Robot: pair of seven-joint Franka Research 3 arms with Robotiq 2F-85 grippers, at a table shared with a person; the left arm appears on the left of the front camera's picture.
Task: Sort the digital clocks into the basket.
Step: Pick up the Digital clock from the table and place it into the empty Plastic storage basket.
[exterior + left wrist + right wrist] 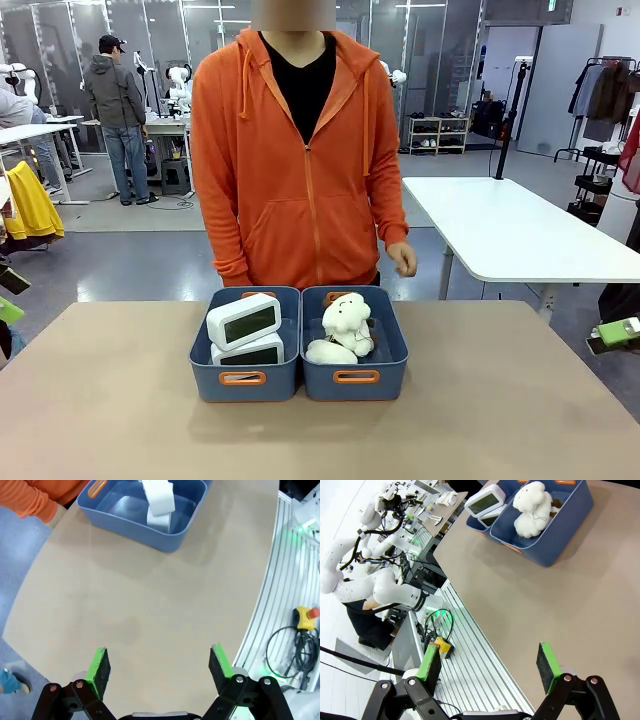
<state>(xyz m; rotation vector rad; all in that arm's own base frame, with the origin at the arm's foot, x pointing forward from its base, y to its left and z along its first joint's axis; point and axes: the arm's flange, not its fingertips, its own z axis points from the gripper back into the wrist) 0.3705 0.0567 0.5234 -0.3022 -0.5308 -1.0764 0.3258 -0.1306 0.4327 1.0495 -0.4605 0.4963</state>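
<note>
White clocks lie stacked in the left basket, frame centre; left gripper and right gripper gape wide, empty.

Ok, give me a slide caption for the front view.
Two clocks in the left basket, plush toys in its twin, person standing behind.

You see both digital clocks stacked in the left basket, plush toys in its right-hand twin.
</note>
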